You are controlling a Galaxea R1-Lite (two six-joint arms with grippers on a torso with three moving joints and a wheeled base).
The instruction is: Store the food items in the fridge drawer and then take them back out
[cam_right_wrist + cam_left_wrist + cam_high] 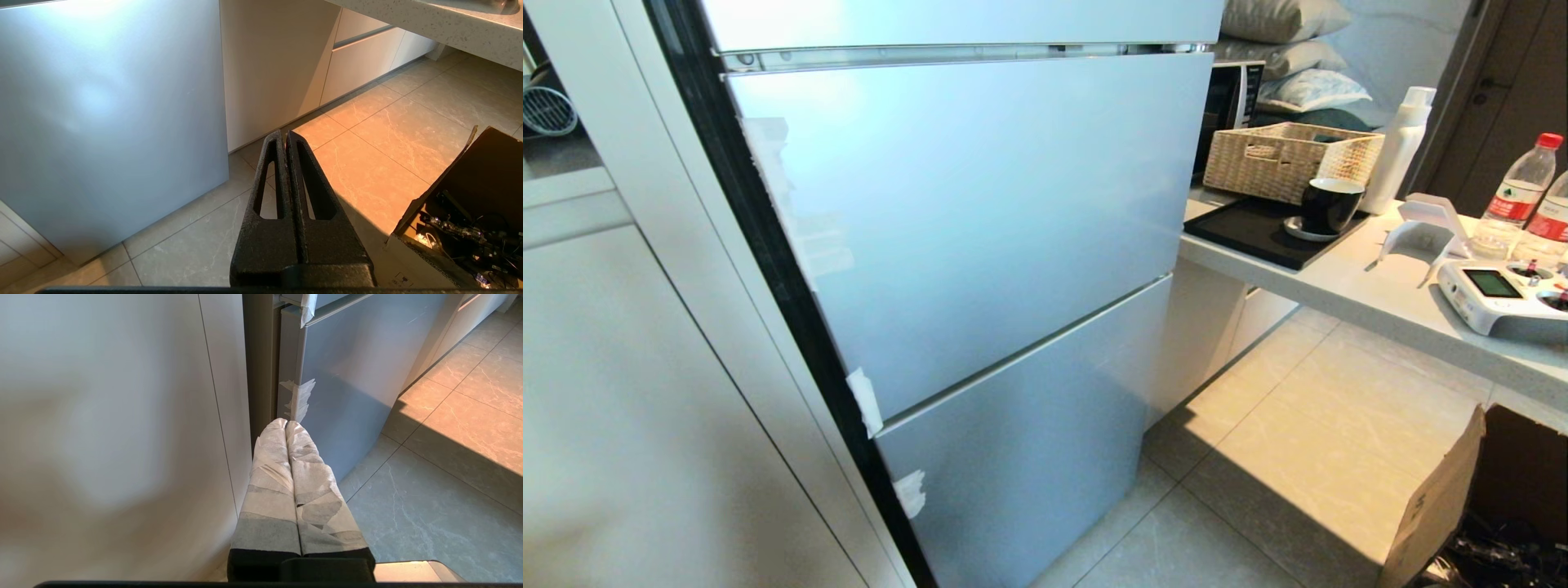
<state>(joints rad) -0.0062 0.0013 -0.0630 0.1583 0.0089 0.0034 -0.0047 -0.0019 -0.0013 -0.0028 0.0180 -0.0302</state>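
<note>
Fridge [980, 220] fully shut; drawer and both fruits are not in view anywhere, presumably behind the doors, can't confirm.

Left claw [286, 425] clenched, empty, tape-wrapped fingers [269, 477] pressed together, hanging low just beside the fridge's left edge near the tape tabs [300, 398]. Right claw [284, 136] clenched, empty, hanging over the floor tiles [367, 163] in front of the lower door [110, 122], cardboard box [470, 204] off to its side.

Step in hand, my read: get a door open first. How to do it well:
- Release a claw before approach; clenched fingers can't hook an edge.
- Tape tabs on the left door edges look like the pull points; the left claw is nearest.
- Pull along the door's swing or slide, not against it.
- Keep the right arm clear of the box and desk [1380, 294] edge.
- Confirm which front hides the drawer before committing.

Writing: the bottles [1519, 192] on the desk carry red labels, text too small to read. The remote controller [1499, 298] has a screen, unreadable. No legible brand on the fridge or microwave [1229, 106].
</note>
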